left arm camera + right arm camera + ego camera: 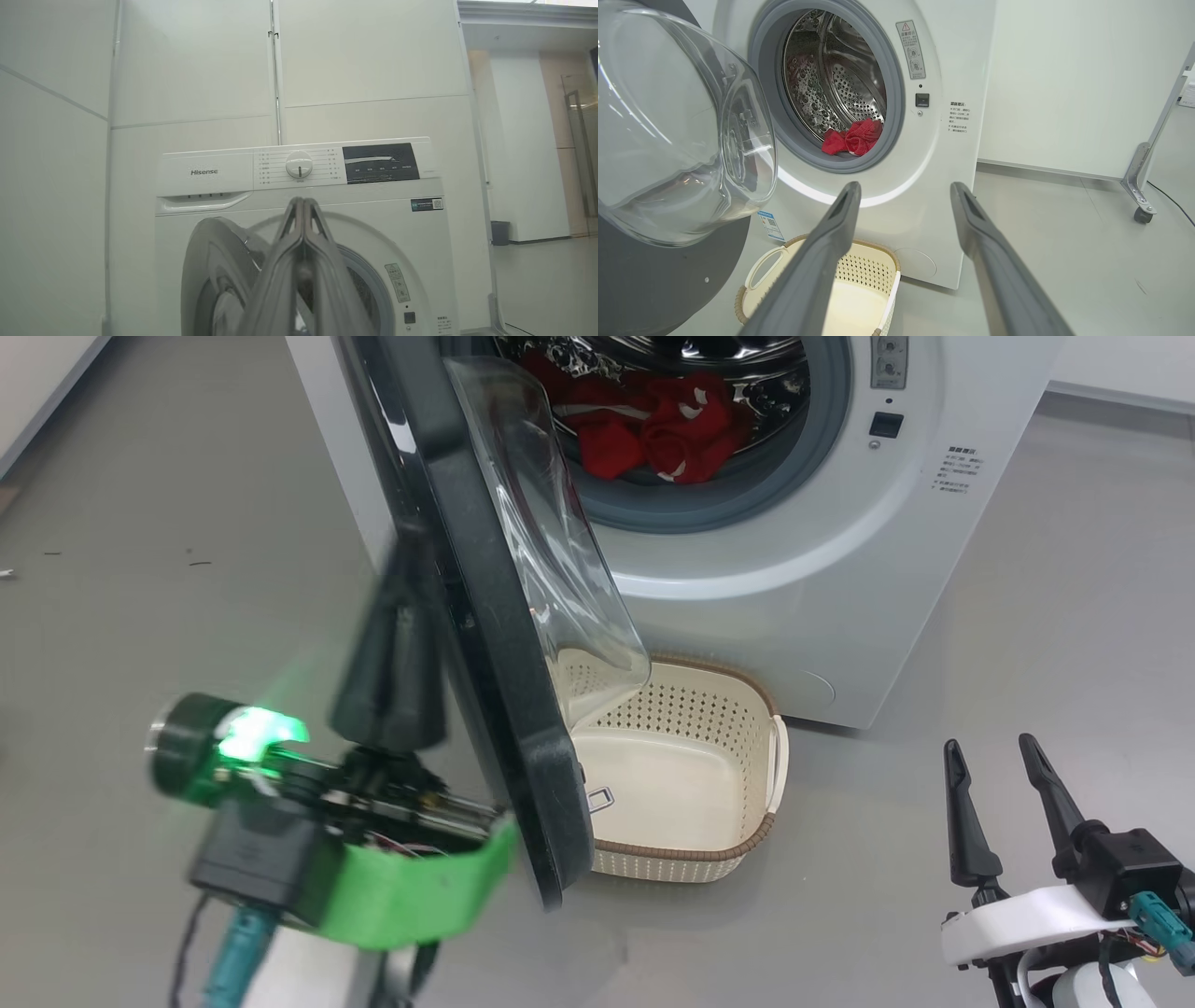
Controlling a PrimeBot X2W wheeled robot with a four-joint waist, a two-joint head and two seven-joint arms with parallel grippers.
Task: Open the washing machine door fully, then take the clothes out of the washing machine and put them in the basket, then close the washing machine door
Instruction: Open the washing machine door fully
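The washing machine [840, 569] stands with its black door [485, 616] swung out toward me, glass bowl facing right. Red clothes [653, 429] lie in the steel drum, and the right wrist view shows the clothes [852, 137] at the gasket's lower lip. On the floor below the opening sits the cream basket [738, 840], with nothing in it and partly behind the door. My left gripper [397, 588] is blurred against the door's outer face; the left wrist view shows the left gripper [303, 203] shut on nothing. My right gripper [990, 747] hangs open at the lower right, apart from everything.
Grey floor spreads to the left and right of the machine. A white wall [1064, 70] runs behind it. A metal leg on a caster [1139, 205] with a cable stands at the far right, and a small grey bin [500, 232] sits by the wall.
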